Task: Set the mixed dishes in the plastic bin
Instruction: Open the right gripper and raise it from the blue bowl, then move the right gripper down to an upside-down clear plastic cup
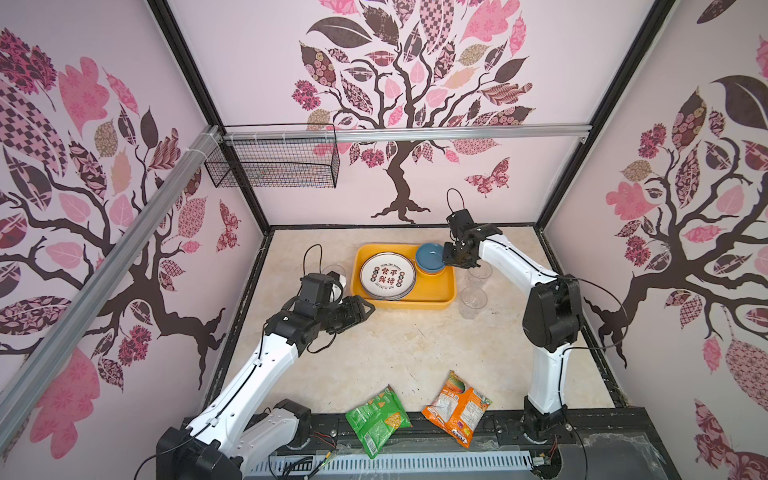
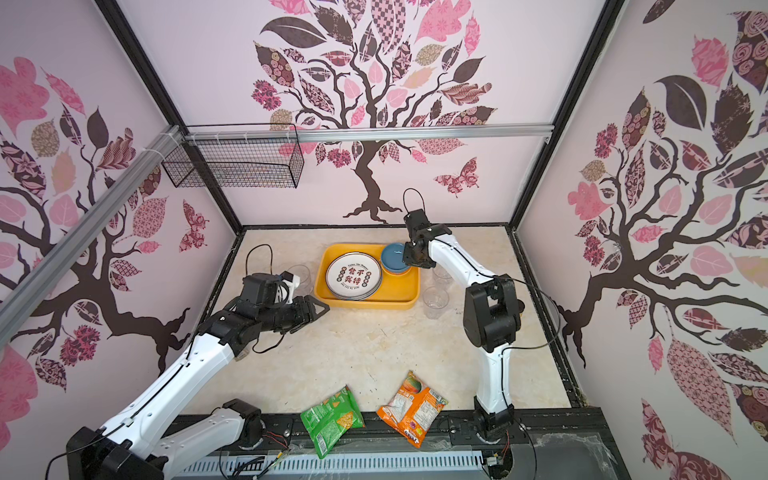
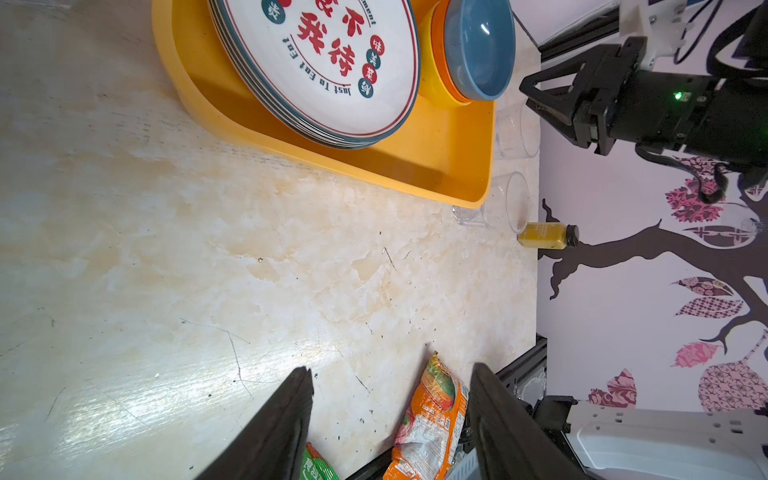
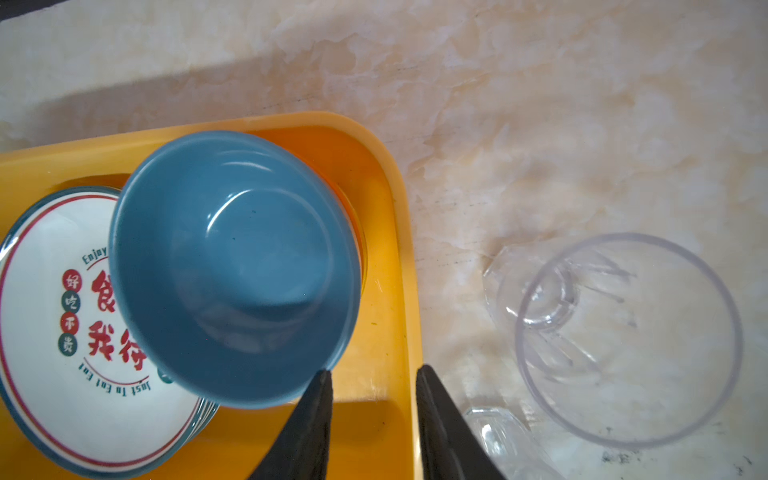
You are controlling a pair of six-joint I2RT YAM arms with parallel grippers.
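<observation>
**Blue bowl (image 4: pixel 232 266) nested in the bin, right jaws parted at its rim**

Blue on orange on yellow: the bowl tops a small stack of orange and yellow bowls (image 3: pixel 436 83) in the corner of the bin (image 4: pixel 409 291) directly under the right gripper (image 4: pixel 372 374). Nesting there saves floor space, and the plates (image 1: pixel 387 274) fill the stretch of bin beyond the fingertips. The right gripper's jaws stand partly apart with only the bin wall showing between them. One finger sits just at the bowl's rim, so the bowl appears to rest on the stack by its own weight.

The bowl is round, so it has no long axis. Its mouth faces up, seemingly tipped a little toward the plates. The bin's long axis runs roughly across the right gripper's line of reach.

Two clear cups (image 1: pixel 473 301) stand mouth-up on the tabletop (image 1: pixel 415 353) just outside the bin wall, beside the right gripper, probably next to go. The left gripper (image 3: pixel 390 370) hangs partly open and empty near the bin's opposite end.
</observation>
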